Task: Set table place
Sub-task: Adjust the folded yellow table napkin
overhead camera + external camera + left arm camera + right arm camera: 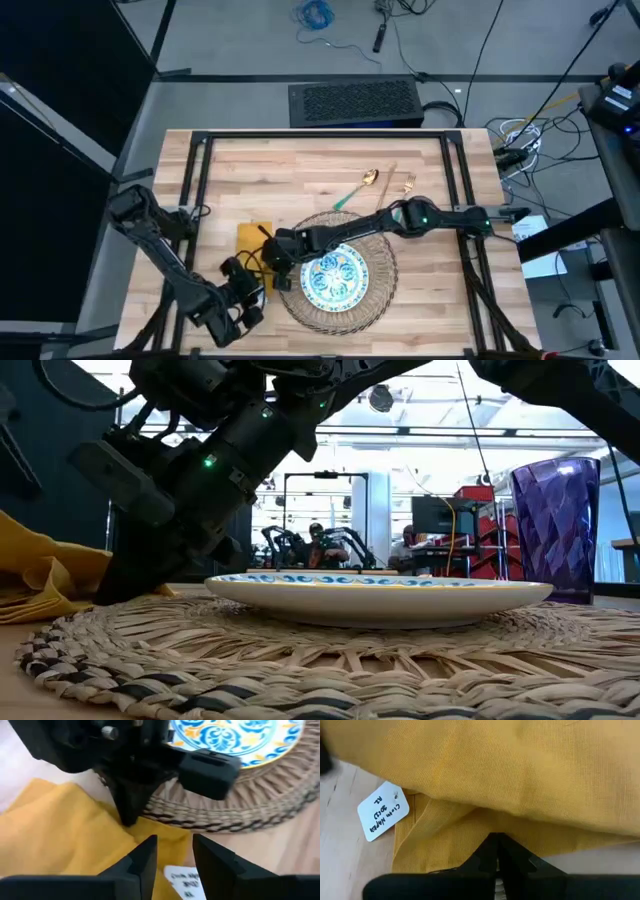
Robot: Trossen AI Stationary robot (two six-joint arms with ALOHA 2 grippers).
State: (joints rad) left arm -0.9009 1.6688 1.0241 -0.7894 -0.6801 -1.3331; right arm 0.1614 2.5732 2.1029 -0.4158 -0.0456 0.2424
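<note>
Placed near the middle of the desk: woven straw mat with the patterned plate centred on it, so the base of the place is ready. Purple cup standing just beside the plate in the low view. Green-handled spoon and gold fork lying farther back, apart from the mat, not yet laid. Mustard napkin lying at the mat's left edge, a paper tag attached. Right end effector reached across the plate, fingers pressed together on the napkin's edge, probably to drag or straighten it. Left end effector hovering near the same napkin, fingers narrowly apart, holding nothing, perhaps ready to help.
</note>
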